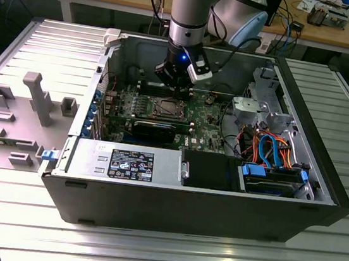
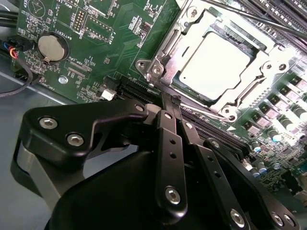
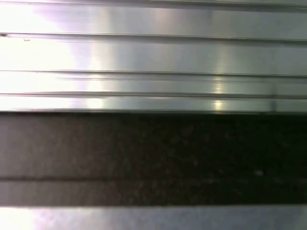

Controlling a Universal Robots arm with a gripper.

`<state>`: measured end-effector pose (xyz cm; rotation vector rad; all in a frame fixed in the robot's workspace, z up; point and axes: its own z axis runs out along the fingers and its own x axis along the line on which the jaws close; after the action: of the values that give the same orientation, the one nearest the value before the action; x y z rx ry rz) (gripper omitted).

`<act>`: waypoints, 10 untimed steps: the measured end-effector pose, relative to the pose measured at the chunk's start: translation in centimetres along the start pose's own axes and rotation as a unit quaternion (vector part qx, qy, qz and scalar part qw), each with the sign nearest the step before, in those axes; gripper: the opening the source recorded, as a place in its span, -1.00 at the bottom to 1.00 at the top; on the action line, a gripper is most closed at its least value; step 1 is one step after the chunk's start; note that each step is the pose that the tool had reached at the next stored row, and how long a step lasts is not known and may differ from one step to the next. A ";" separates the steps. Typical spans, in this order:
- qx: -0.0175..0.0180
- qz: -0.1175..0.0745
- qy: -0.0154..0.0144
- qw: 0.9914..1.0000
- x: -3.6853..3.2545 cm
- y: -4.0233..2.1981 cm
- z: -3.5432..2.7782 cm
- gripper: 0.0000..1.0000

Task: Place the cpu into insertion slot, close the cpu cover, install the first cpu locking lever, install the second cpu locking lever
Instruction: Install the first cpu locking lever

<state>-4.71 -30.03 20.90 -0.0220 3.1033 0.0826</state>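
Gripper fingers pinched together, tip right at the insertion slot edge; cpu sits under the closed cpu cover.

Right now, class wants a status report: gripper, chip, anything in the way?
Gripper low at the edge of the cover. Chip seated, cover down over it. Nothing blocking seen.

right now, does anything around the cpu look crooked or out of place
Nothing stands out. The cpu sits flat, the cover lies square around it, and nothing on the board looks bent or loose. The claw is at the cover's edge.
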 end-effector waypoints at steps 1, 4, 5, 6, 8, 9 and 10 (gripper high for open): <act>0.000 -0.001 0.000 1.000 0.00 0.00 0.00 -0.79; 0.000 -0.001 0.000 1.000 0.00 0.00 0.00 -0.79; 0.000 -0.001 0.000 1.000 0.00 0.00 0.00 -0.79; 0.000 -0.001 0.000 1.000 0.00 -0.01 0.00 -0.79; 0.000 -0.001 0.000 1.000 0.00 -0.01 0.02 -0.79; 0.000 -0.001 0.000 1.000 0.00 -0.01 0.09 -0.79; 0.000 -0.001 0.000 1.000 0.00 -0.02 0.12 -0.79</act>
<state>-4.71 -30.04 20.78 -0.0261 3.1033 0.0827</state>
